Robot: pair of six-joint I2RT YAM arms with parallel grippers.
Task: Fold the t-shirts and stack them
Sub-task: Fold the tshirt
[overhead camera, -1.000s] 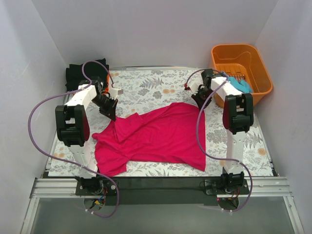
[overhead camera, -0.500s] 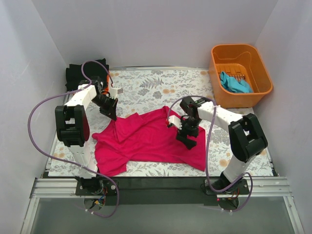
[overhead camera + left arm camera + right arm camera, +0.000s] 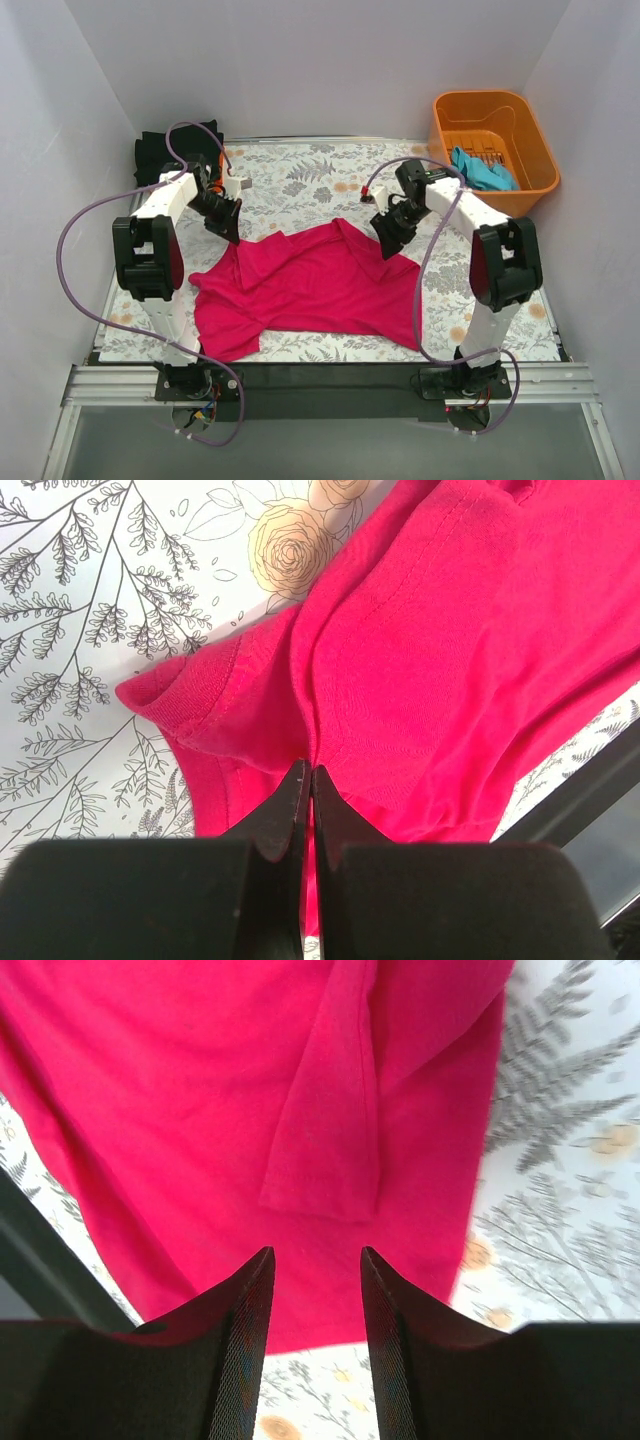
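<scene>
The magenta-pink t-shirt [image 3: 310,285] lies crumpled and spread across the middle of the table. My left gripper [image 3: 226,226] is shut on its far left edge; in the left wrist view the jaws [image 3: 310,772] pinch a fold of the pink cloth [image 3: 450,630]. My right gripper [image 3: 391,240] is open and empty, just over the shirt's far right part. The right wrist view shows the gripper [image 3: 315,1252] open above the pink cloth [image 3: 180,1080], where a flap [image 3: 325,1150] is folded over. The teal-blue t-shirt [image 3: 483,170] lies in the basket. A black folded shirt [image 3: 165,150] sits at the far left.
The orange plastic basket [image 3: 520,125] stands at the far right corner. The floral tablecloth [image 3: 300,180] covers the table, with white walls close on three sides. A dark strip [image 3: 330,375] runs along the near edge by the arm bases.
My right gripper moved from the basket side to the middle of the shirt, then back toward its far right edge. The shirt's far right corner is now folded inward. The left arm has stayed still.
</scene>
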